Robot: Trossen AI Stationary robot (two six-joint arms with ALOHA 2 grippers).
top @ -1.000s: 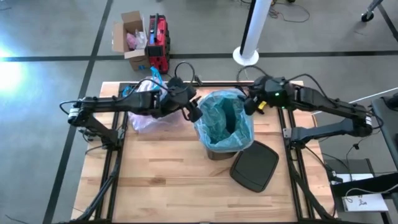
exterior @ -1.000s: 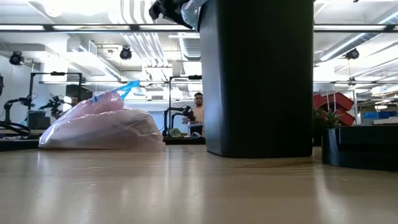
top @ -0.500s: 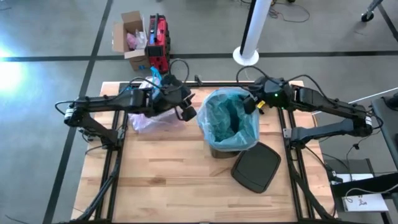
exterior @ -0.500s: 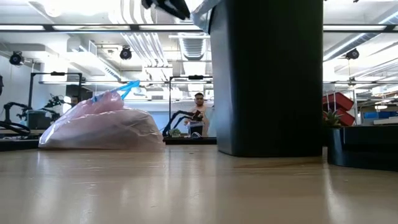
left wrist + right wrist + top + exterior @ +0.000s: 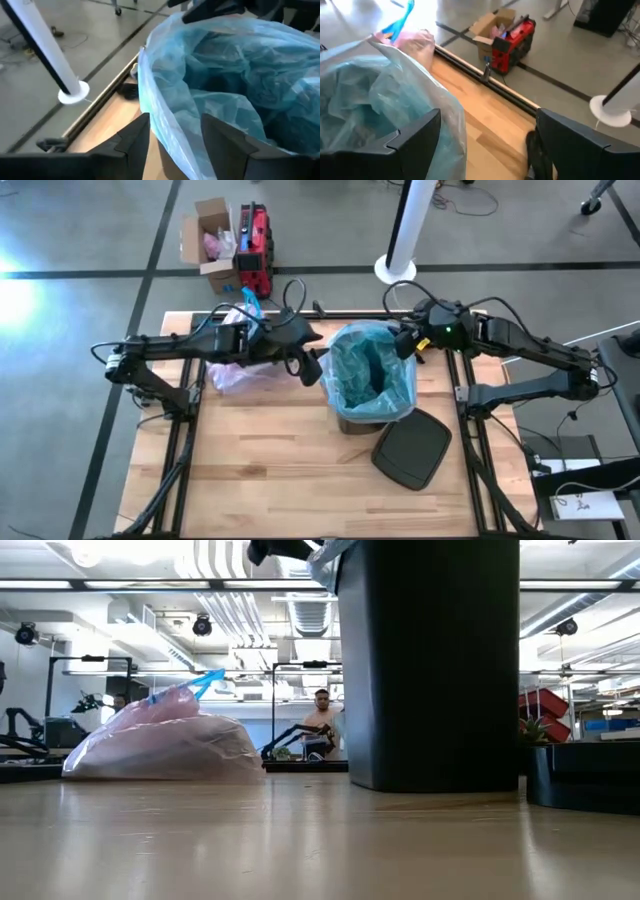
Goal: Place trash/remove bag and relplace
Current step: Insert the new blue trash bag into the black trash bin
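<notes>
A black bin (image 5: pixel 352 420) stands mid-table, lined with the light blue bag (image 5: pixel 368 375), whose rim is folded over the bin's top. My left gripper (image 5: pixel 312 365) is open at the bag's left rim (image 5: pixel 165 125), which runs between its fingers. My right gripper (image 5: pixel 405 345) is open at the bag's far right rim (image 5: pixel 420 85), with one finger (image 5: pixel 415 135) beside it. The pink bag (image 5: pixel 235 370) with blue ties lies on its side at the far left of the table (image 5: pixel 160 745). The trash is hidden. My left gripper comes at the blue bag's left rim slanting down from the table's left, and the film's edge (image 5: pixel 167 137) stands between the open fingers. Whether a finger touches it, I cannot tell. My right gripper's one finger overlaps the bag's rim; I cannot tell whether they touch.
The bin's black lid (image 5: pixel 410 448) lies flat on the table just right of and nearer than the bin. Bare wood spreads over the near half of the table (image 5: pixel 280 480). A cardboard box (image 5: pixel 212 242) and a red case (image 5: pixel 255 245) sit on the floor beyond the far edge.
The bin with the blue bag has slid a little toward the table's right edge. My left gripper has drawn back toward the left, come back to the bag's left rim, and rolled at the wrist.
</notes>
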